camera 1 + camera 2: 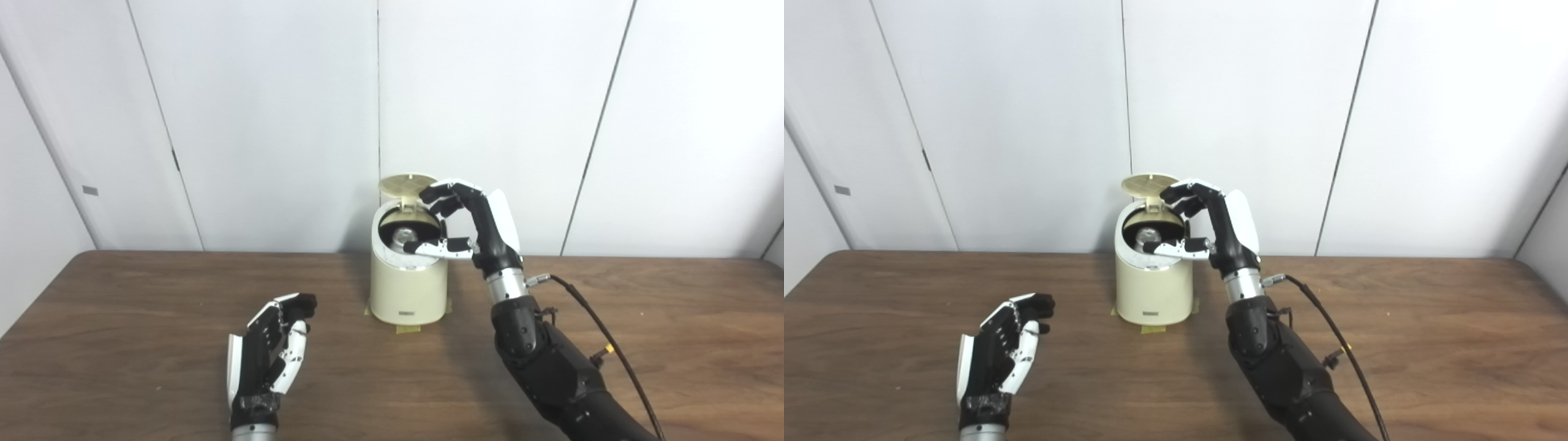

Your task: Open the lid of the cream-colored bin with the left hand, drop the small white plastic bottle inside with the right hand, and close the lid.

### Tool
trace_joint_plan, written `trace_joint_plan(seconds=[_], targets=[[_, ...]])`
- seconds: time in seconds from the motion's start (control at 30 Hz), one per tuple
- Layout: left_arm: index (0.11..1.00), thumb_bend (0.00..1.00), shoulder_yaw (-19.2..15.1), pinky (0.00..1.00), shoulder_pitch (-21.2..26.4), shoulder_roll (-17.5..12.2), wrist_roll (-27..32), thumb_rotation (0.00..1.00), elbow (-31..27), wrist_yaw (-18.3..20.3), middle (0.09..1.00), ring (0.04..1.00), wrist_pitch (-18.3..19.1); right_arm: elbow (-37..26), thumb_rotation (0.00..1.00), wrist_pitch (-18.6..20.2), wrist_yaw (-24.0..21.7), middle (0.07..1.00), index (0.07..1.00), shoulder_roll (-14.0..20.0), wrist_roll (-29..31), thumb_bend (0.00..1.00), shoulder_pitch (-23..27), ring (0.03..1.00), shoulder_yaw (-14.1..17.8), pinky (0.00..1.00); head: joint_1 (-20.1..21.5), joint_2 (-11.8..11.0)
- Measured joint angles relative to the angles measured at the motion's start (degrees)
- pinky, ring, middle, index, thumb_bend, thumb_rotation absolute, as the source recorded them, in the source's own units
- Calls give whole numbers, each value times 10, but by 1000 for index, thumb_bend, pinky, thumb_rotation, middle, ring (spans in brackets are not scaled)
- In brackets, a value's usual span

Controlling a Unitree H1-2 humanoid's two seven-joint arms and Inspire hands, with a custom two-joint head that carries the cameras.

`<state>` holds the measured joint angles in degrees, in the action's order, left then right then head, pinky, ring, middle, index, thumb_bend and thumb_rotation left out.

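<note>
The cream-colored bin (407, 288) stands at the middle back of the table, its round lid (408, 184) tipped up behind the opening. Down in the dark opening lies a small pale object (404, 236), apparently the white bottle, only partly visible. My right hand (474, 226) hovers at the bin's right rim, open and holding nothing, with fingers arched above the opening and the thumb reaching across the rim. My left hand (272, 346) is low over the table to the bin's front left, well apart from it, fingers loosely curled and empty.
The brown wooden table (122, 318) runs up to white wall panels close behind the bin. Strips of yellow tape (407, 329) show under the bin's base. A black cable (600, 331) loops off my right forearm over the table's right side.
</note>
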<state>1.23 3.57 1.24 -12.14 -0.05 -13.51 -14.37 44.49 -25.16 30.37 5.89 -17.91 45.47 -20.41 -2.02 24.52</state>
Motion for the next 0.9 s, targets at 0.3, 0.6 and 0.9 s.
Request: trace_joint_plan(seconds=[0.3,0.6,0.9], targets=[[659,104,0,597,0,0,1,465,0,1,667,671,0,-23,138,0,8,487,486,1,-1,686,-9,453,3,411,3,1],[661,98,-1,600,0,0,3,413,0,2,670,674,0,-112,17,-1,41,452,488,-4,17,525,-77,334,47,289,10,-3],[662,94,-2,597,4,0,7,402,9,3,667,671,-1,-204,1,-1,52,461,517,19,29,517,-140,438,94,438,15,-3]])
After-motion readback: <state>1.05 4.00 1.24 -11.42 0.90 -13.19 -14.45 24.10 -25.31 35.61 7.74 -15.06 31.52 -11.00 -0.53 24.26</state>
